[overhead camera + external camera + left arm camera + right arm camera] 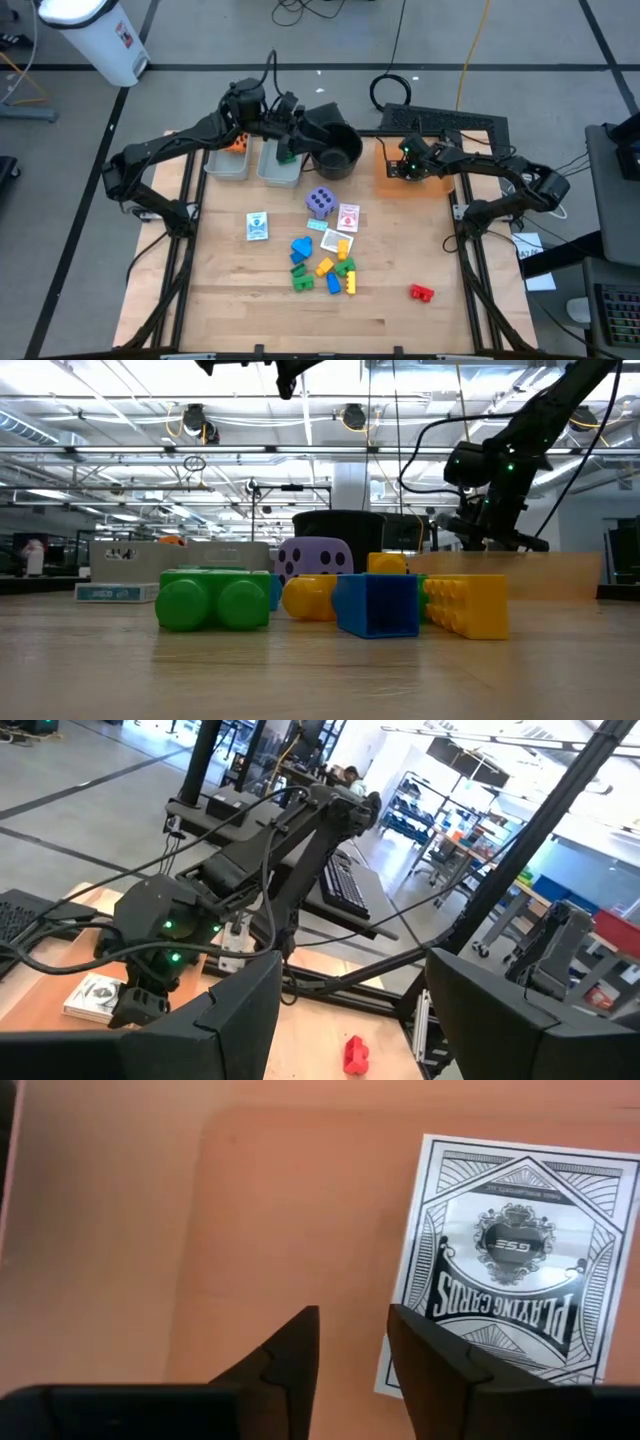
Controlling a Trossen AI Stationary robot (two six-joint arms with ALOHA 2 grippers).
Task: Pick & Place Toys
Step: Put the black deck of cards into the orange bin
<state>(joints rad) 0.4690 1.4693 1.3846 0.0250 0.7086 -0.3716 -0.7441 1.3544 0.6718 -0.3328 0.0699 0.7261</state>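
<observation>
Lying mid-counter [240, 300]: blocks [325, 265], purple die [320, 202], cards [258, 226]. Hovering over bins [255, 165], left end effector [290, 120], fingers apart, empty. Right end effector [352, 1348] narrowly parted beside card box [510, 1260], orange tray [280, 1210].

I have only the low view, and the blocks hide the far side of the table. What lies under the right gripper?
Observer: A black-and-white playing-card box lies flat on an orange tray. The right gripper is just beside its edge.
Operator: Holding anything?
Observer: No, its fingers stand narrowly apart with nothing between them.
Operator: And the left gripper?
Observer: The left gripper is open and empty, near the grey rectangular plastic bins and the round black pot.
</observation>
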